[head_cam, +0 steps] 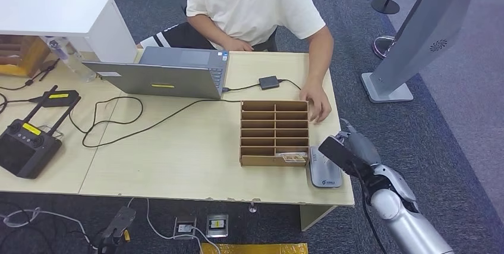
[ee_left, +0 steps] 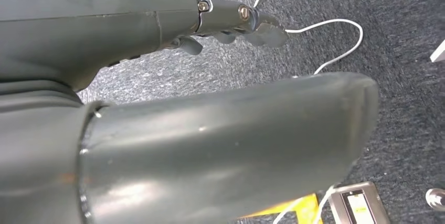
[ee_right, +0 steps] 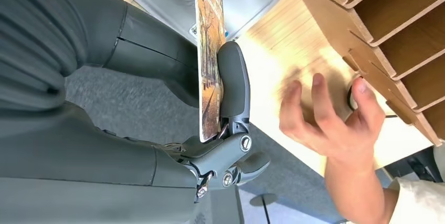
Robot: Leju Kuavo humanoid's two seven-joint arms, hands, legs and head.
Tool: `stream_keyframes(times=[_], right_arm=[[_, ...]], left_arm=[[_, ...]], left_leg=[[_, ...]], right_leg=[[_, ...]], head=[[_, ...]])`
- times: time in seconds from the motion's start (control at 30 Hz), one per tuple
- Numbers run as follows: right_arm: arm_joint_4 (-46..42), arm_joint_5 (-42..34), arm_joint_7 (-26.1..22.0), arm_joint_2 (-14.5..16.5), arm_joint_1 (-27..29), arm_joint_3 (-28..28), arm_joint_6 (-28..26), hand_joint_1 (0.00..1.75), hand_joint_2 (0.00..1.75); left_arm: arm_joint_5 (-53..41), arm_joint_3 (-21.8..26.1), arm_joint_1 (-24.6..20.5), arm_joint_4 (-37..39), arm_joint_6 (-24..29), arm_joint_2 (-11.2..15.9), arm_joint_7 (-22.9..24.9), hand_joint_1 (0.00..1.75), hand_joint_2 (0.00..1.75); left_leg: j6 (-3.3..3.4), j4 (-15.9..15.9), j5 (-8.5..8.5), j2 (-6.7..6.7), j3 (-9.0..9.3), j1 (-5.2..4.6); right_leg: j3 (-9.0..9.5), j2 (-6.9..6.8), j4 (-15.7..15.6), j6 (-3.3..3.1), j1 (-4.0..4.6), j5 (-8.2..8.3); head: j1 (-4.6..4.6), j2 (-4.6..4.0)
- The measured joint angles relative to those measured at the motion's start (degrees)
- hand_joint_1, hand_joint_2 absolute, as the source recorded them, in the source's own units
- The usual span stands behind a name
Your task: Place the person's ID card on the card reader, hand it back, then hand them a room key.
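One card (ee_right: 208, 51), printed in orange and brown, is pinched between the thumb and fingers of the right hand (ee_right: 173, 93), just beside the one grey card reader (head_cam: 324, 171) at the worktop (head_cam: 178, 159) edge. In the head view the card itself is hidden behind the right hand (head_cam: 347, 153). One person's hand (ee_right: 328, 114) is spread near the wooden slotted box (head_cam: 274, 132), blurred in the right wrist view. The left hand (ee_left: 231, 22) is seen over carpet, fingers partly curled; whether it is clenched cannot be told.

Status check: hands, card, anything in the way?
Right hand pinches colourful printed card edge-on above grey card reader. Left hand hangs empty over carpet. Person's hand close by.
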Motion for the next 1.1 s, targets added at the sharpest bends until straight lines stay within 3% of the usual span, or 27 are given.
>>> stream_keyframes(times=[1.1], right_arm=[[-0.5, 7.3, -0.7, -0.9, 1.3, 3.2, 2.7, 1.75, 1.75]], left_arm=[[-1.6, -0.2, -1.1, 0.0, -0.4, -0.5, 0.0, 0.00, 0.00]], left_leg=[[0.00, 0.0, 0.00, 0.04, -0.01, 0.00]], right_leg=[[0.01, 0.05, 0.0, 0.00, 0.00, 0.00]], head=[[0.00, 0.00]])
